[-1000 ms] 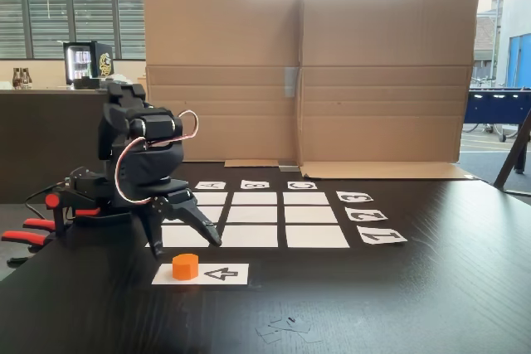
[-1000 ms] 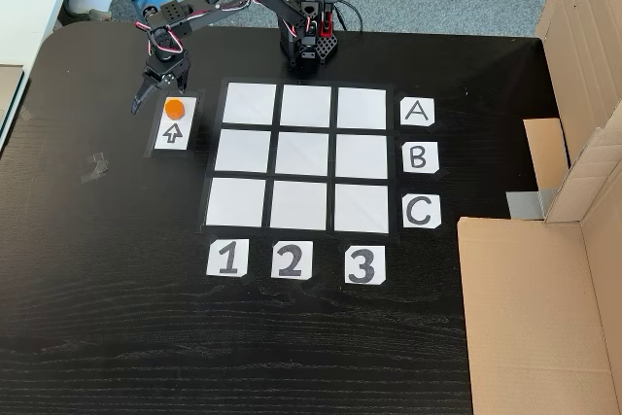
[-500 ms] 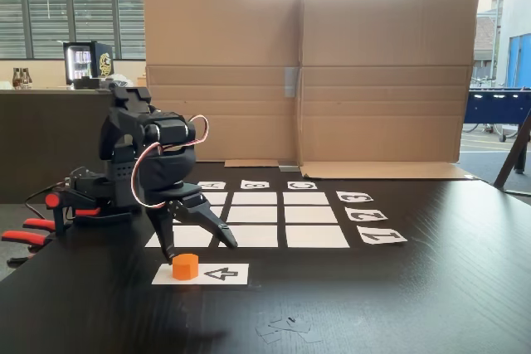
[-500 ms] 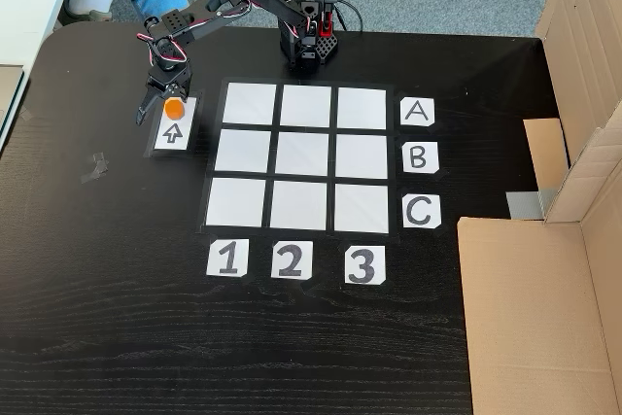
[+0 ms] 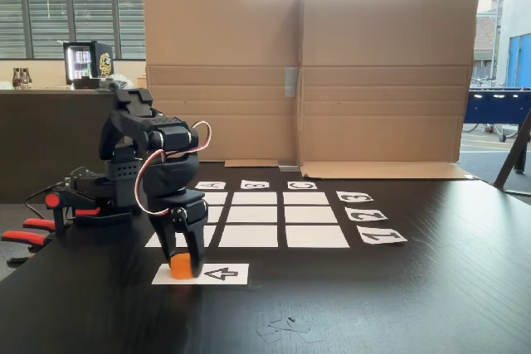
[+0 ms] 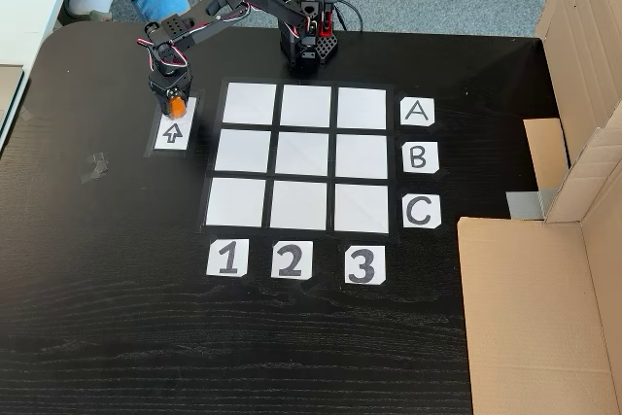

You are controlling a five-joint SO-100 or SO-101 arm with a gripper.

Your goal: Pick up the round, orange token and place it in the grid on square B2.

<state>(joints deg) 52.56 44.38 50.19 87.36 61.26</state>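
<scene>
Black plastic claw [image 5: 184, 264] seen lowered to the bench [image 5: 398, 304], its two fingers standing near-vertical on either side of the token [image 5: 182, 267]; jaws drawn in and clamped on the token, as far as can be judged from the side. From above, the claw [image 6: 176, 108] is seen leaving most of the token [image 6: 176, 106] uncovered, the orange showing at the fingertips

Token found resting on the arrow card [image 5: 217, 273], at the card's end the arrowhead points to, outside the grid [image 5: 282, 216]. Card judged to serve as a fixed pick-up spot, the arrow [image 6: 172, 132] marking the start place beside the first column. Steep wrist pitch judged to be chosen so the fingers straddle the short cylinder without nudging it

Square B2 [image 6: 304, 155] noted blank, well apart from the claw; lift and carry not yet done

Against half a second back: jaws were then splayed wide and held above the token; now dropped and closed about it. Token itself not shifted on the card
</scene>
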